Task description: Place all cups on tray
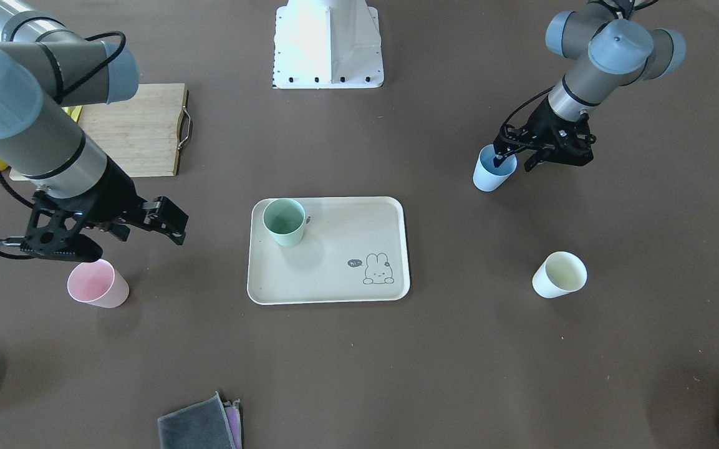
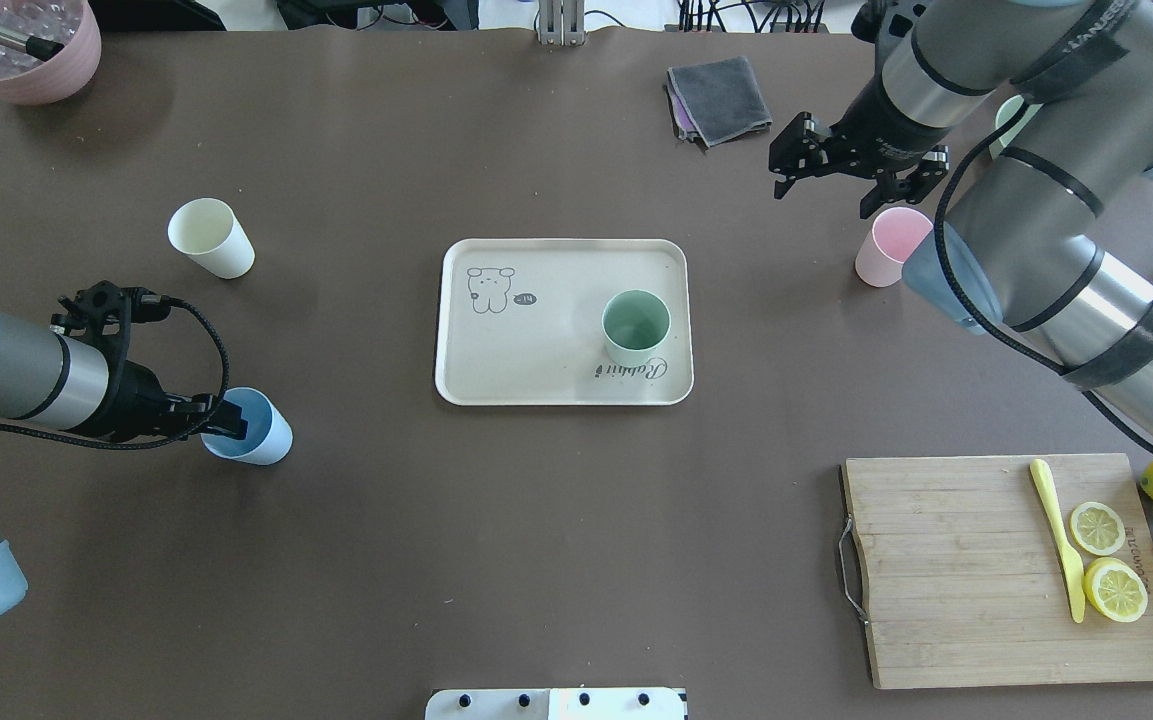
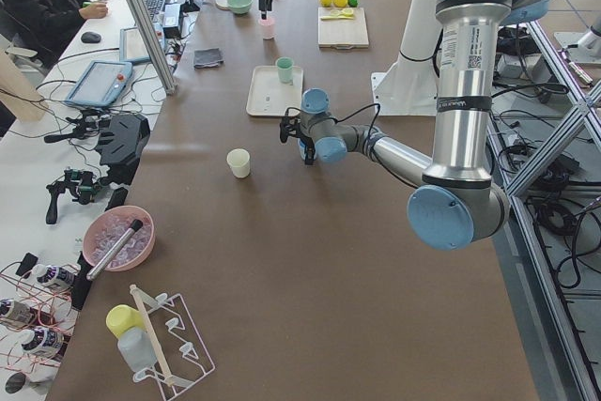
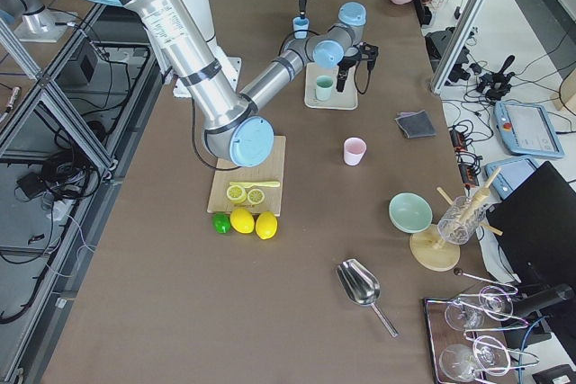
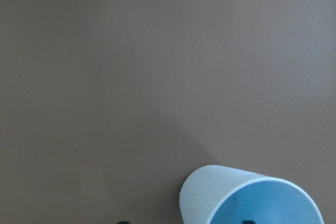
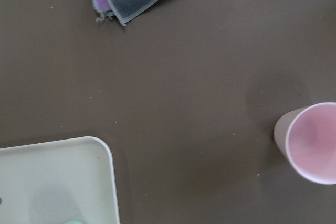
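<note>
**Left gripper [image 1: 515, 163] straddling blue cup [image 1: 489, 176] rim, jaws apart.**
Off-centre closing may tip the cup; right gripper [image 2: 825, 200] spread, hovering.

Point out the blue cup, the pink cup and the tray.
blue cup [image 2: 274, 442], overhead view, on its outer wall.
pink cup [image 1: 91, 282], front-facing view, inside its opening.
tray [image 2: 546, 330], overhead view, on its bare floor.

Left gripper [image 2: 228, 420] low, jaws parted, forearm near level; right gripper [image 2: 826, 195] raised, jaws spread, pointing down.
</note>
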Controlling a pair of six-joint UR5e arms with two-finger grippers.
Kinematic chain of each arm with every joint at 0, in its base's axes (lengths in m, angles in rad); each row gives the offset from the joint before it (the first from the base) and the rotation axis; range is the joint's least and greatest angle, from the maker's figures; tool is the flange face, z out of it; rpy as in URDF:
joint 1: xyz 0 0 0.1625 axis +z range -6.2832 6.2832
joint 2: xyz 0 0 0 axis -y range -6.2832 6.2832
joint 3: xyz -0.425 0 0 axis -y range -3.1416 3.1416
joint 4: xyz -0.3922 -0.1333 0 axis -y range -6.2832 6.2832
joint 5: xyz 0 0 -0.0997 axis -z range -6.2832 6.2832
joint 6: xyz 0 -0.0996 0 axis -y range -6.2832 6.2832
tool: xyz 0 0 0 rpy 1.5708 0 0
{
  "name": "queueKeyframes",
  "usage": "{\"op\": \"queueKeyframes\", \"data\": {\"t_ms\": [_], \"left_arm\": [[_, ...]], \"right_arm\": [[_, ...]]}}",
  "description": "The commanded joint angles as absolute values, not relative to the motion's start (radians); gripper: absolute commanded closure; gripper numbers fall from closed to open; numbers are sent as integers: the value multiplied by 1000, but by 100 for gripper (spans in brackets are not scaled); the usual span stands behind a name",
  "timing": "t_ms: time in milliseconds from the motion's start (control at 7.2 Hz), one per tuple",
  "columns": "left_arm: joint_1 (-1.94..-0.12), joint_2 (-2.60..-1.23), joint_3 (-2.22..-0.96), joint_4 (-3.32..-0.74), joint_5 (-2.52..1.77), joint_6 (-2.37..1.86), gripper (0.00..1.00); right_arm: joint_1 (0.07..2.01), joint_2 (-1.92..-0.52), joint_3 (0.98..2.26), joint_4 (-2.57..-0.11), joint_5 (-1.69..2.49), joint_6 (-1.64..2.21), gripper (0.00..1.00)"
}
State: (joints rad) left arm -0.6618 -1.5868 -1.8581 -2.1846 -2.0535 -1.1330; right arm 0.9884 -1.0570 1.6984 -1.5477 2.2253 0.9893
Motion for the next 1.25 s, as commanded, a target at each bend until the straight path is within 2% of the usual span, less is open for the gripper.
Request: {"op": "queueKeyframes", "data": {"t_ms": [0,278,556,694,833,1111], "left_arm": [[-653,-1592,-1862,-2192,-2049,-1156,100],[-705,-1682,-1875,-2119,-2110,-1181,100],[-730,-1916,-1867,-1842,-2115,-1190,100],[-727,-1978,-1859,-1788,-2114,-1209,100],[-726,-2032,-1835,-1763,-2112,-1222,100],[-723,-2051,-1827,-1761,-2112,-1247,100]], "right_arm": [[1081,-1158,1709,-1563,2229,791,0],[1120,-1228,1692,-1557,2214,663,0],[1127,-1229,1633,-1533,2189,667,0],[1126,-1235,1558,-1414,2183,676,0],[1121,-1227,1483,-1322,2183,686,0],[1054,-1218,1491,-1304,2186,783,0]]}}
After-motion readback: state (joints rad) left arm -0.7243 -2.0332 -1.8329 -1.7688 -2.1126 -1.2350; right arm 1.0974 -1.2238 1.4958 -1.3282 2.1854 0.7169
